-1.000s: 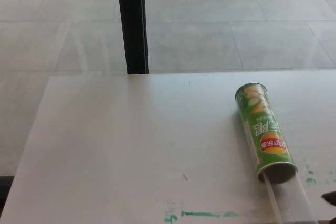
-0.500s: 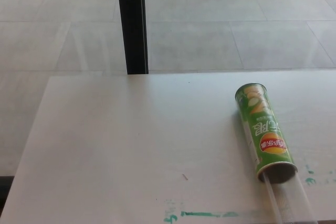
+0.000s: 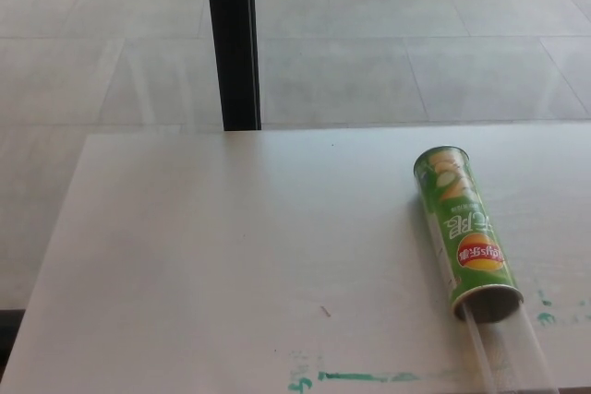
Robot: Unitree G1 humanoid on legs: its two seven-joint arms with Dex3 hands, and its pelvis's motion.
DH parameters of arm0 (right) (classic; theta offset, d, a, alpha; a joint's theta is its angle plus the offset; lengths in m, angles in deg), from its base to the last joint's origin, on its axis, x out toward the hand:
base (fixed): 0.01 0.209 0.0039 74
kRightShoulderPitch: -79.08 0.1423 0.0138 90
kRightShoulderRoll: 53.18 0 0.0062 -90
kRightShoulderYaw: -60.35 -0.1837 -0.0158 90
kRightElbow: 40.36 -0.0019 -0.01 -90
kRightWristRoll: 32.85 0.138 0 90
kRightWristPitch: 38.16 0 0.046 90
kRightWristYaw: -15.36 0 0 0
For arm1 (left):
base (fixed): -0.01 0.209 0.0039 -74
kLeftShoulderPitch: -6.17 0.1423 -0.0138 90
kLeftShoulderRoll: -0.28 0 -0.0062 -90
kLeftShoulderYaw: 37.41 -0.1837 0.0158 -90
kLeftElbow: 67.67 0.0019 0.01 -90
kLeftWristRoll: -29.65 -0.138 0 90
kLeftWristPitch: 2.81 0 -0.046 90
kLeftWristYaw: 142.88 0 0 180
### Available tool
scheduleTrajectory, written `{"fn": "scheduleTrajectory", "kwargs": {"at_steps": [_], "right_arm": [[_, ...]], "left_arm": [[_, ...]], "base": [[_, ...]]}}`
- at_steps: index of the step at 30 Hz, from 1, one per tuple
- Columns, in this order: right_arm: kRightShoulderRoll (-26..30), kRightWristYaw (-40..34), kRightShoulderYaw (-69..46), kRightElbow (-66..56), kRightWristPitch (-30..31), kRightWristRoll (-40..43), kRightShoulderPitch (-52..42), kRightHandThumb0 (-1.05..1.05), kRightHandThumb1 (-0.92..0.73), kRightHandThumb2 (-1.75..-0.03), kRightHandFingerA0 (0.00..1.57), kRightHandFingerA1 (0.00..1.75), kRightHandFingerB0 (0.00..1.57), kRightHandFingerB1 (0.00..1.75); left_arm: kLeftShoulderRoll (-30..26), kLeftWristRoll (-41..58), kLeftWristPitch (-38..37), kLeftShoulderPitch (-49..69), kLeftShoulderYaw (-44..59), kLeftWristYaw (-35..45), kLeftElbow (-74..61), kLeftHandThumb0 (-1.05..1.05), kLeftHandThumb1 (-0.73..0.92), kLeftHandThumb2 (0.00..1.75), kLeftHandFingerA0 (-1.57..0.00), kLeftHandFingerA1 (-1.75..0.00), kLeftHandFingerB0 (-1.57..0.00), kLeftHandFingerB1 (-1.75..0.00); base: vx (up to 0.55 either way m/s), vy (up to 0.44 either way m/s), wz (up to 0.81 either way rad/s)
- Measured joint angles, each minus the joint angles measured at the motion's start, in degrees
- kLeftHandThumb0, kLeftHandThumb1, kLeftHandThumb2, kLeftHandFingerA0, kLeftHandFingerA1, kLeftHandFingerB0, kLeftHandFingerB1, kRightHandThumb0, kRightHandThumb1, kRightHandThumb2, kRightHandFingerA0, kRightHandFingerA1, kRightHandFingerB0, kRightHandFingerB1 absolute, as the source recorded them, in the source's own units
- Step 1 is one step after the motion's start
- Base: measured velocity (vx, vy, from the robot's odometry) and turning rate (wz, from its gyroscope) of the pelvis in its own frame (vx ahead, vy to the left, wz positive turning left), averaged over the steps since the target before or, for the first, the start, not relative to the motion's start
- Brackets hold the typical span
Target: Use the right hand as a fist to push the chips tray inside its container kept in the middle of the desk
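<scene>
Chips tray (image 3: 512,352), a clear plastic sleeve, sticks out of the near, open end of the green chips container (image 3: 464,232) and runs off the lower edge of the head view, so its free end is not visible. The container lies on its side on the white bench (image 3: 231,246), at the right-hand part of it, its closed end pointing away and slightly left.

Neither robot hand shows, so places cannot be given relative to it, and I cannot tell whether the right robot hand is spread or curled into a fist.

The step in hand appears to be the approach, and the tray looks mostly out, so nearly all the push remains. To do it well, the right robot hand should be closed into a fist before contact, then brought in low from the near side to meet the tray's free end squarely. The push should follow the container's long axis, which slants away and to the left; a push off that line would likely bend the thin tray or jam it at the rim. The container is round and can roll or slide on the smooth bench, so slow, steady pressure seems wise.

Green marks (image 3: 365,376) stain the bench's near edge.
</scene>
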Motion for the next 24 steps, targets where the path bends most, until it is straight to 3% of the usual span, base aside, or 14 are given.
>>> {"fn": "scheduleTrajectory", "kwargs": {"at_steps": [3,4,5,16,17,18,19,23,24], "right_arm": [[0.14,-0.25,0.30,0.93,0.01,-2.18,0.92,-0.58,-0.81,-0.64,0.80,0.66,0.63,0.50],[0.22,-0.38,0.43,1.28,0.01,-2.94,1.20,-0.58,-0.82,-0.64,0.78,0.68,0.62,0.50],[0.27,-0.48,0.54,1.54,0.02,-3.51,1.41,-0.58,-0.82,-0.64,0.78,0.68,0.62,0.50],[1.80,-1.75,2.83,4.68,1.12,-12.76,5.45,-0.63,-0.84,-0.65,0.82,0.71,0.63,0.49],[1.91,-1.91,3.10,4.87,1.26,-13.61,5.91,-0.64,-0.86,-0.65,0.81,0.72,0.63,0.48],[1.94,-2.04,3.33,5.08,1.41,-14.35,6.29,-0.61,-0.71,-1.11,0.82,0.81,0.56,0.64],[1.98,-2.19,3.60,5.29,1.60,-15.09,6.64,-0.64,-0.86,-0.66,0.82,0.71,0.62,0.47],[2.03,-2.84,4.95,6.60,2.53,-18.73,8.25,-0.65,-0.86,-0.66,0.82,0.71,0.63,0.46],[2.03,-2.99,5.31,6.88,2.81,-19.57,8.53,-0.65,-0.84,-0.65,0.82,0.71,0.63,0.48]], "left_arm": [[0.00,-0.04,0.00,-0.02,-0.02,0.02,0.00,-0.66,0.82,0.64,-0.49,-0.51,-0.37,-0.43],[0.00,-0.06,0.00,-0.01,-0.05,0.03,0.00,-0.66,0.63,1.00,-0.43,-0.61,-0.32,-0.54],[0.00,-0.08,0.00,-0.01,-0.07,0.03,0.00,-0.66,0.80,0.64,-0.51,-0.53,-0.38,-0.43],[0.01,-0.10,0.00,-0.07,-0.09,0.05,0.00,-0.64,0.81,0.63,-0.50,-0.51,-0.39,-0.42],[0.00,-0.09,0.00,-0.08,-0.09,0.05,0.00,-0.65,0.64,0.99,-0.43,-0.60,-0.32,-0.54],[0.01,-0.10,0.00,-0.09,-0.09,0.06,0.00,-0.64,0.80,0.65,-0.49,-0.51,-0.37,-0.42],[0.01,-0.09,0.00,-0.08,-0.09,0.06,0.00,-0.65,0.80,0.64,-0.51,-0.51,-0.39,-0.42],[0.01,-0.09,0.00,-0.07,-0.08,0.07,0.00,-0.64,0.81,0.64,-0.50,-0.54,-0.38,-0.43],[0.01,-0.09,0.00,-0.07,-0.08,0.08,0.00,-0.64,0.63,0.99,-0.43,-0.60,-0.33,-0.55]], "base": [[0.00,0.000,0.00],[0.00,0.000,0.00],[0.00,0.000,0.00],[0.00,0.000,0.00],[0.00,0.000,0.00],[0.00,0.000,0.00],[0.00,0.000,0.00],[0.00,0.000,0.00],[0.00,0.000,0.00]]}}
